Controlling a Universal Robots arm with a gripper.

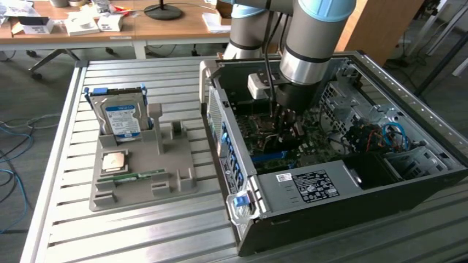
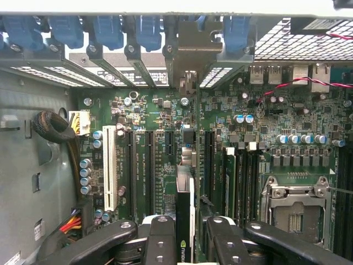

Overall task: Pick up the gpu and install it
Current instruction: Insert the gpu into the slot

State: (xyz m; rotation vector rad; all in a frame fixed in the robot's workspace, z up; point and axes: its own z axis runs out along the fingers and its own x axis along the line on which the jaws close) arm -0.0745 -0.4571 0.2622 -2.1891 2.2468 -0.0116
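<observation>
Black gripper fingers (image 2: 161,238) of the gripper (image 2: 185,234) sit closest in the wrist view, clamped narrowly on the gpu (image 2: 185,201). It is a thin dark card seen edge-on, with a small green logo beside white lettering too fine to read. The card stands upright over the green motherboard (image 2: 154,127), in line with a dark slot beside the long white slot (image 2: 109,171); whether it is seated I cannot tell. Its silvery bracket end reaches the case's rear wall, below a row of blue plastic latches (image 2: 107,30).

In the exterior view the arm reaches down into the open black computer tower (image 1: 351,189), which carries a black-and-white sticker (image 1: 314,185) in unreadable print. To the exterior view's left, a grey moulded tray (image 1: 175,183) holds a silver hard drive with a blue-white label (image 1: 120,118) and a narrow green memory stick (image 1: 131,178). Everything rests on a slatted metal table (image 1: 146,235); wooden desks (image 1: 175,27) stand behind.
</observation>
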